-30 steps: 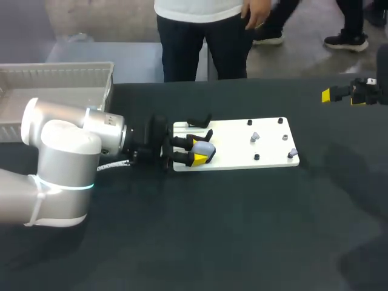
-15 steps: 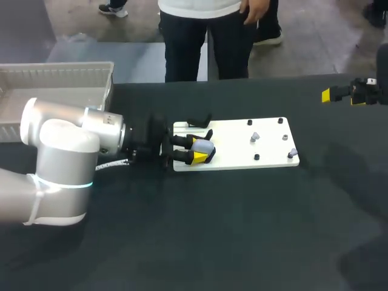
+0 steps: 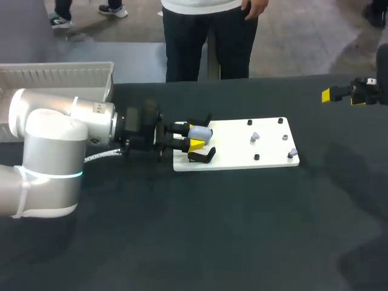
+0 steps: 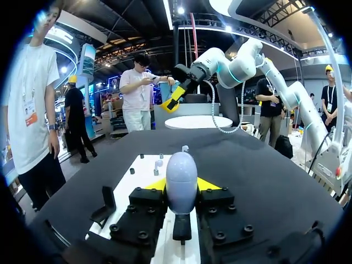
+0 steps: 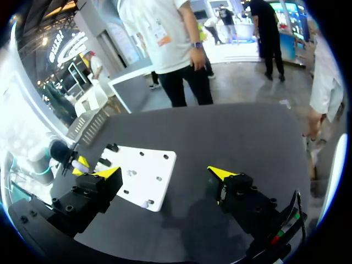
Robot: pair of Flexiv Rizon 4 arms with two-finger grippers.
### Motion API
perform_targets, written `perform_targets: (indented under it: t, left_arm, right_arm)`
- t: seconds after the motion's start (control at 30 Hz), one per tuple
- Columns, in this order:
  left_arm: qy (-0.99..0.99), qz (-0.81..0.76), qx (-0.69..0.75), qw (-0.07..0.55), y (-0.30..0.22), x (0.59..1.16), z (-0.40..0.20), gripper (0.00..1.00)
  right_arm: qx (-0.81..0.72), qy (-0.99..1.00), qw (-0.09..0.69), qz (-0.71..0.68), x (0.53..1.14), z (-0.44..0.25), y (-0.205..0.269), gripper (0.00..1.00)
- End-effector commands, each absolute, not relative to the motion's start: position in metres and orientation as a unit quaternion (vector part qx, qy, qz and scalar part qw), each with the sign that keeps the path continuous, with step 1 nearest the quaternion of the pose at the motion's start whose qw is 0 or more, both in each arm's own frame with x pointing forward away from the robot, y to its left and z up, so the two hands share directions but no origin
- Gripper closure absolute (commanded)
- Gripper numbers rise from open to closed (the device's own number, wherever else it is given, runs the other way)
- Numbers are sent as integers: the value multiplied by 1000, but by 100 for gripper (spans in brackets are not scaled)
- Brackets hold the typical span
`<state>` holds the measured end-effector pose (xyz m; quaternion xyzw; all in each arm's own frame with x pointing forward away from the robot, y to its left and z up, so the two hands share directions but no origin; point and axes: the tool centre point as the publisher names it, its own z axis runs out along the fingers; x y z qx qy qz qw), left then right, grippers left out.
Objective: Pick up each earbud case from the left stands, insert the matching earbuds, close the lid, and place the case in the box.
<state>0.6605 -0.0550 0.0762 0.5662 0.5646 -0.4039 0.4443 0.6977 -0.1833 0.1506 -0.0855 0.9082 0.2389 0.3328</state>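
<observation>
A pale lavender earbud case (image 3: 200, 131) hangs just above the left end of the white plate (image 3: 242, 154), with my left gripper (image 3: 194, 138) shut on it. In the left wrist view the case (image 4: 181, 179) stands upright between the yellow tips of that gripper (image 4: 181, 188). A bare black stand (image 3: 203, 156) sits under it, and a second stand (image 3: 200, 119) lies behind. Small earbuds (image 3: 254, 137) rest on pegs on the plate. My right gripper (image 3: 338, 94) hovers open at the far right, well away from the plate (image 5: 144, 175), with nothing between the fingers of the gripper (image 5: 165, 174).
A grey plastic bin (image 3: 60, 85) stands at the table's back left, behind my left arm. Black pegs dot the plate's right half. A person stands at the table's far edge without reaching over it.
My left gripper has lifted the case off its black stand; the stand now sits bare. The right arm has not moved.
</observation>
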Motion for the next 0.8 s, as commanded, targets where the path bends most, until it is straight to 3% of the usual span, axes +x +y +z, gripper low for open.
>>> perform_targets:
  t: [0.03,0.47,0.8]
  left_arm:
    - [574,-389,560,454,-59,661,87,100]
    - [559,-375,577,463,-95,691,110,100]
    - [548,-383,586,458,-123,705,110,100]
  right_arm:
    - [-103,912,323,232,698,145,-171,0]
    - [-179,898,299,269,686,127,-90,0]
    - [-220,886,290,289,685,130,-54,0]
